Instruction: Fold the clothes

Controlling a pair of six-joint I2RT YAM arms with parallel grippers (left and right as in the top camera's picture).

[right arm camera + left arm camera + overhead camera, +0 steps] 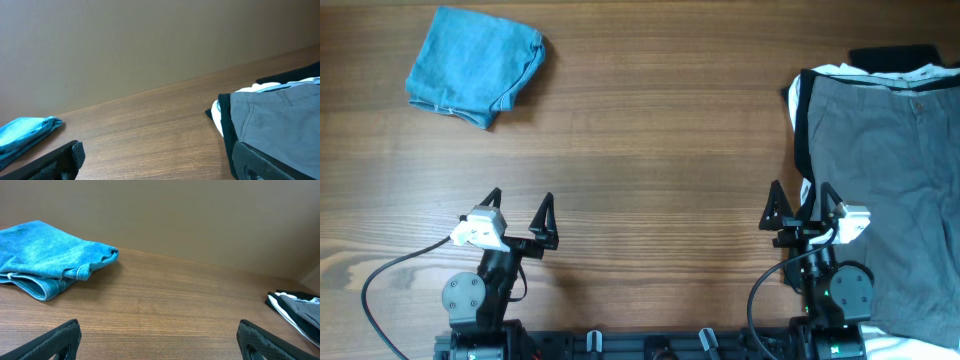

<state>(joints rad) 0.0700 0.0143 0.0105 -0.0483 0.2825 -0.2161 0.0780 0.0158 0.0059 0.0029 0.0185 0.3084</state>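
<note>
Grey shorts (890, 150) with a buttoned waistband lie spread on top of black garments (802, 130) and a white one at the table's right edge; they also show in the right wrist view (280, 120). A folded light-blue garment (472, 62) lies at the far left, also seen in the left wrist view (45, 255). My left gripper (520, 212) is open and empty near the front left. My right gripper (802, 207) is open and empty, its right finger at the left edge of the clothes pile.
The wooden table (650, 150) stretches between the two piles. A black cable (380, 290) loops beside the left arm's base at the front edge. A plain brown wall stands behind the table in both wrist views.
</note>
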